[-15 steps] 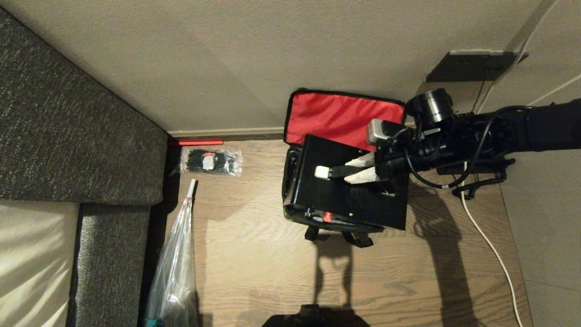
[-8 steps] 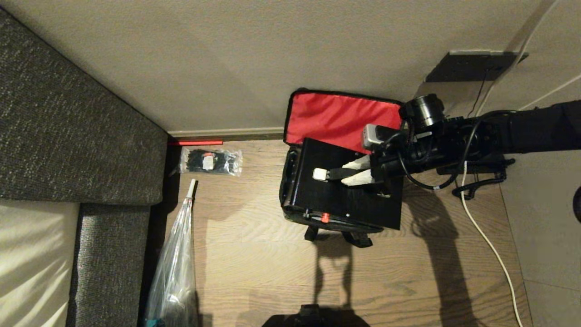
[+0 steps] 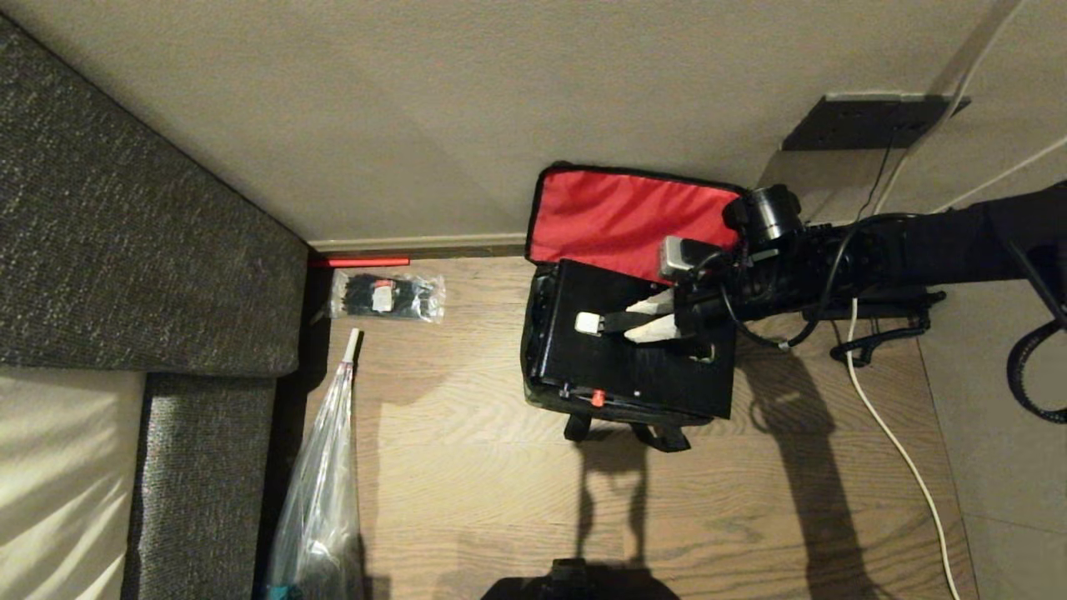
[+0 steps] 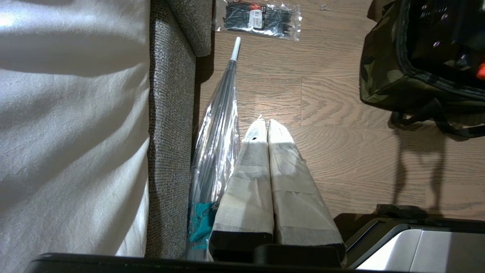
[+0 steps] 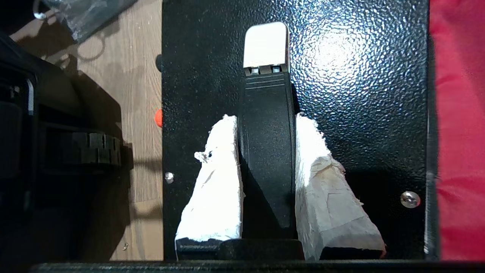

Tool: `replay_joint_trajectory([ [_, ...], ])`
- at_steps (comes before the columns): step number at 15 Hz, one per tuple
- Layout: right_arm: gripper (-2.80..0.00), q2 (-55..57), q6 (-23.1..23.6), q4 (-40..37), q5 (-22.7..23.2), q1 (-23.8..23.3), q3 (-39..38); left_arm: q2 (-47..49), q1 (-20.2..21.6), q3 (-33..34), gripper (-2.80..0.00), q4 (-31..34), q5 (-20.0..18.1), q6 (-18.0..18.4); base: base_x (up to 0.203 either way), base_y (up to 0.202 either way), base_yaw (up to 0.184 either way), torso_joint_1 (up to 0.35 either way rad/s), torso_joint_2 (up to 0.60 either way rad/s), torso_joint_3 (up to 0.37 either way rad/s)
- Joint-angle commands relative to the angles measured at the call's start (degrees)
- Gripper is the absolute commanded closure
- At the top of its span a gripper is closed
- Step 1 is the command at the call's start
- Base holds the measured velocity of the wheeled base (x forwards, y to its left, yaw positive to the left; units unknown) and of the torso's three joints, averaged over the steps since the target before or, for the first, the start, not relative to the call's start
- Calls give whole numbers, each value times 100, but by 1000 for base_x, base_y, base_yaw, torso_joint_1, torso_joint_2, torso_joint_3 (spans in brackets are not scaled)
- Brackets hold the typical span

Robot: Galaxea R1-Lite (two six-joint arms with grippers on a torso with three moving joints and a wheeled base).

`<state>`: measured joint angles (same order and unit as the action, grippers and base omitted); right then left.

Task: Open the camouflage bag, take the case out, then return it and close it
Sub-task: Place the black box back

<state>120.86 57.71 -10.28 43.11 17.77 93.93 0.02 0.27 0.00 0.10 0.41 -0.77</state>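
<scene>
Right arm (image 3: pixel 917 250): extended into the head view from the 3 o'clock edge toward 9 o'clock, forearm nearly level, wrist camera housing on top. Right tool (image 3: pixel 658 315): both white-wrapped fingers (image 5: pixel 216 178) point toward 9 o'clock and are clamped on the black handle (image 5: pixel 267 151) of the case (image 3: pixel 633 350), one finger on each side of it, pads touching its flanks. Left tool (image 4: pixel 265 151): points downward over the floor, wrapped fingers pressed together, tips touching, nothing between them.
</scene>
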Motion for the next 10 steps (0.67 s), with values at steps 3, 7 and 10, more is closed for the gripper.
replay_joint_trajectory([
  [3, 0, 346, 48, -76, -21, 7, 3, -11, 0, 18, 0, -1, 2, -2, 0, 0, 0, 0, 0, 0],
  [7, 0, 595, 48, -179, -35, 72, 10, -11, 0, 18, 0, -1, 2, -2, 0, 0, 0, 0, 0, 0],
  [10, 0, 818, 45, -281, -48, 110, 98, -11, 0, 18, 0, -1, 2, -2, 0, 0, 0, 0, 0, 0],
])
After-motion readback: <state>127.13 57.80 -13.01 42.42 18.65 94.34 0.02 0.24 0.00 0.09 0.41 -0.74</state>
